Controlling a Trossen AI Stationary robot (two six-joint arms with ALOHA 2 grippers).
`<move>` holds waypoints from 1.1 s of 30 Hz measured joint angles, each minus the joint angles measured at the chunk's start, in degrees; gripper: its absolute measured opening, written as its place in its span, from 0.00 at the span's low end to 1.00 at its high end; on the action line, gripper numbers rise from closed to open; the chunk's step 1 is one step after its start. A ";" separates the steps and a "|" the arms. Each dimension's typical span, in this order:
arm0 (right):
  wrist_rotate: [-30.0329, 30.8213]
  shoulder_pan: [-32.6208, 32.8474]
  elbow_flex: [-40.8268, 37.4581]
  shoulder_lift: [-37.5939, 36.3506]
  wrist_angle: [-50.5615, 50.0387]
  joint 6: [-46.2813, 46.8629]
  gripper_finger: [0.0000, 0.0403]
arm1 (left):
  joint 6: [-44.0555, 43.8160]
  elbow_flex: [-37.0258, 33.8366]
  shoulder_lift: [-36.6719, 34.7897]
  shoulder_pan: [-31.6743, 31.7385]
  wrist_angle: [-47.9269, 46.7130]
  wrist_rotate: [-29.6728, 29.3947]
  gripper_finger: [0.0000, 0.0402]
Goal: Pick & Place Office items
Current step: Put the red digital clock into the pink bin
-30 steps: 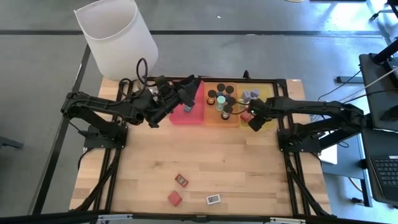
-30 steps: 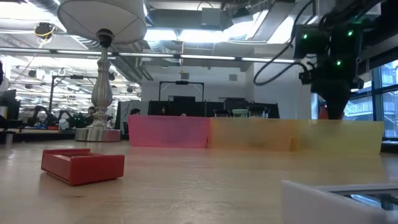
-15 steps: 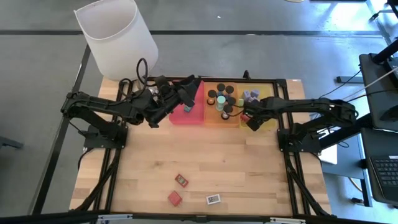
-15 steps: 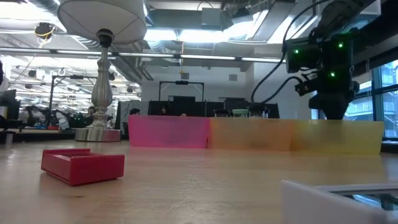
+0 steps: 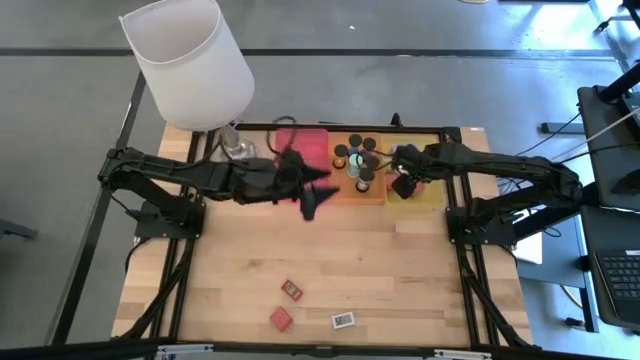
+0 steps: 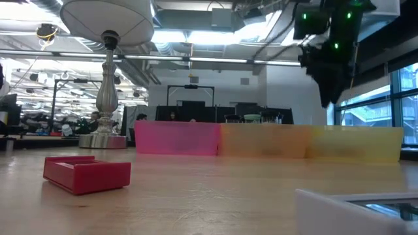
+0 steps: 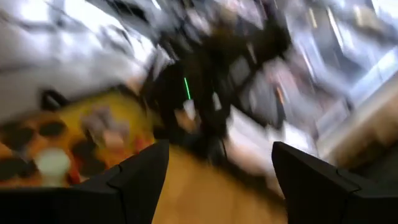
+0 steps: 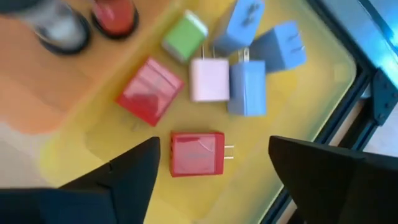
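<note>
Now that my right claw (image 5: 400, 182) is spreading wide, empty, over the yellow tray (image 8: 323, 81), the red block (image 8: 196, 153) is lying dropped inside.

You see the worktop (image 5: 330, 270) evenly and brightly lit from above, with soft shadows under both arms. In the low view, ceiling strip lights glare and the near white block (image 6: 366, 209) is out of focus. The left wrist view is heavily motion-blurred; the right wrist view is slightly soft.
</note>
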 joint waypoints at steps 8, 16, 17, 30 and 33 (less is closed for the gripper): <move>-1.95 1.82 6.86 -5.60 -1.47 0.34 0.79 | 9.10 0.00 0.26 -2.08 -23.77 26.58 0.70; -2.12 5.90 7.84 -8.53 -0.53 6.79 0.79 | 21.93 -0.07 3.60 -8.56 -36.53 25.59 0.70; -2.20 6.51 7.84 -8.55 -0.45 7.64 0.79 | 23.54 -0.07 4.71 -9.35 -36.89 25.59 0.70; -2.14 10.63 7.84 -8.57 0.14 10.66 0.78 | 37.02 -0.07 19.67 -16.83 -36.98 25.68 0.69; -2.14 10.63 7.84 -8.57 0.14 10.62 0.78 | 37.98 -0.07 22.07 -18.13 -36.87 25.65 0.68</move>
